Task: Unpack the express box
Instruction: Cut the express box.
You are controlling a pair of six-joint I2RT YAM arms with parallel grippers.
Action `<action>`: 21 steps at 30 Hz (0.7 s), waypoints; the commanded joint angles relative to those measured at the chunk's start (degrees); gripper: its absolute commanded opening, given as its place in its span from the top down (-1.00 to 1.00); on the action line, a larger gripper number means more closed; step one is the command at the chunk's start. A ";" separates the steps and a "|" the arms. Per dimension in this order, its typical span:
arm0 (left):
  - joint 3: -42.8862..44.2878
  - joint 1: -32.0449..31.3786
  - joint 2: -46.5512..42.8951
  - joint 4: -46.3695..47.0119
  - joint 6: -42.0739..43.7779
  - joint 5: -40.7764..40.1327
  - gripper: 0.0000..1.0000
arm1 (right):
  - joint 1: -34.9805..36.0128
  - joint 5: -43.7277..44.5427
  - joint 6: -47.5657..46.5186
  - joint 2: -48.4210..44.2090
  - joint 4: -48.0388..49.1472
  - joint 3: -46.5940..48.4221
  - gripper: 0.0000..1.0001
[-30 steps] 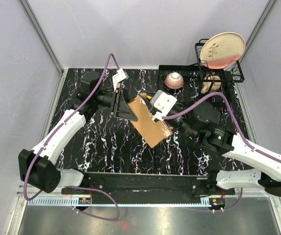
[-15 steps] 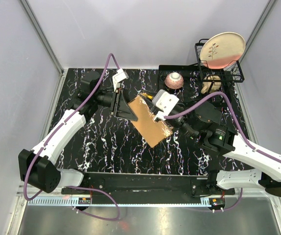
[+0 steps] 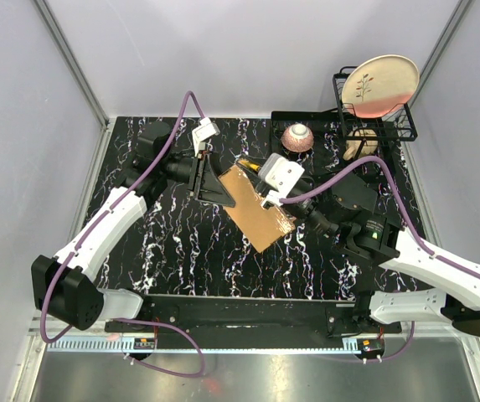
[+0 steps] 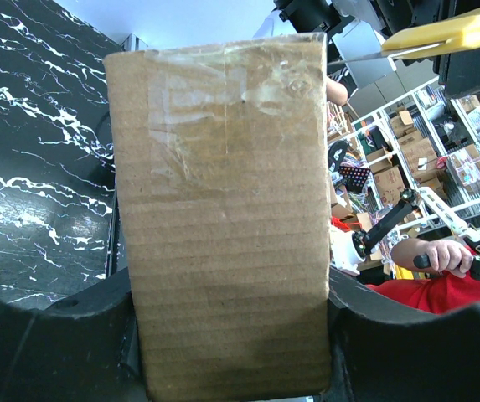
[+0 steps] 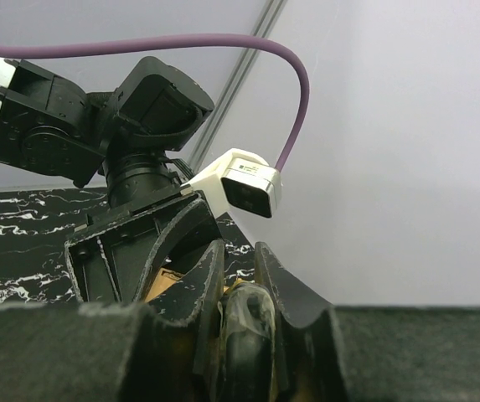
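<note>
The express box [image 3: 257, 210], flat brown cardboard, is held tilted above the middle of the table. My left gripper [image 3: 215, 183] is shut on its far-left end. In the left wrist view the express box [image 4: 223, 218] fills the space between both fingers [image 4: 80, 331], and clear tape covers its far end. My right gripper [image 3: 259, 173] hovers over the box's far edge, shut on a yellow utility knife [image 3: 249, 162]. In the right wrist view the knife handle [image 5: 250, 331] is clamped in the right gripper [image 5: 240, 260]. The knife [image 4: 441, 33] shows past the box's far corner.
A black wire dish rack [image 3: 340, 100] holding a pink-and-cream plate [image 3: 380, 82] stands at the back right. A pink bowl [image 3: 297, 137] sits on a black tray [image 3: 277, 118] beside it. Grey walls enclose the black marbled table [image 3: 172, 243].
The right gripper with the knife has shifted very slightly toward the back. The left arm and the box have stayed in place.
</note>
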 commanded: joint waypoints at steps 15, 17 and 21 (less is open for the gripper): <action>0.52 -0.39 -1.99 2.75 0.24 1.39 0.80 | 0.59 2.65 -0.65 -0.90 3.15 -1.14 1.00; 0.61 -0.48 -2.07 2.75 0.32 1.65 0.80 | 0.59 3.17 -1.00 -0.82 3.15 -1.41 1.00; 0.61 -0.48 -2.16 2.75 0.32 2.01 0.81 | 0.59 4.32 -1.88 -1.25 3.06 -2.11 1.00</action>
